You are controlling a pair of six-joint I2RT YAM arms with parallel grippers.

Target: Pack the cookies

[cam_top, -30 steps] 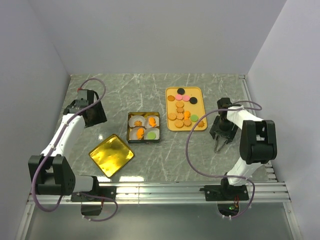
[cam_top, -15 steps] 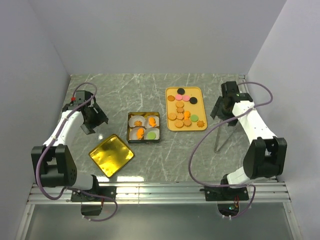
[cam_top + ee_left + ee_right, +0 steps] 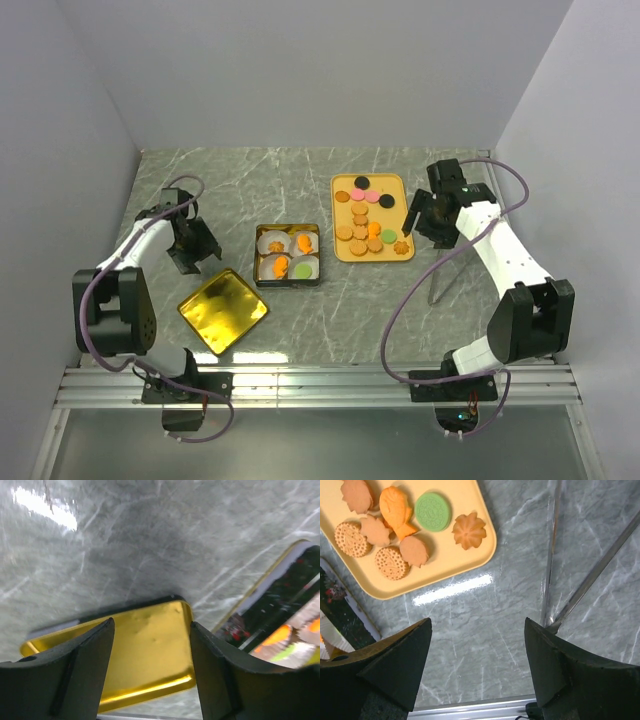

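The cookies (image 3: 362, 230) lie on a yellow tray (image 3: 396, 218): orange, tan, pink, green and black rounds. A few more sit in white paper cups inside a dark square tin (image 3: 288, 284). In the right wrist view the tray (image 3: 470, 555) shows a green cookie (image 3: 433, 511) and an orange flower-shaped one (image 3: 469, 530). My right gripper (image 3: 418, 216) is open and empty just right of the tray, its jaws (image 3: 477, 655) over bare table. My left gripper (image 3: 197, 248) is open and empty, left of the tin, above the gold lid (image 3: 140, 650).
Metal tongs (image 3: 437, 280) lie on the table right of the tray and show beside my right finger (image 3: 550, 570). The gold lid (image 3: 222, 310) lies front left of the tin. The tin's corner shows at the right in the left wrist view (image 3: 285, 615). Grey walls close in both sides.
The right gripper rose and moved left to the tray's edge. The left gripper swung nearer and toward the lid.
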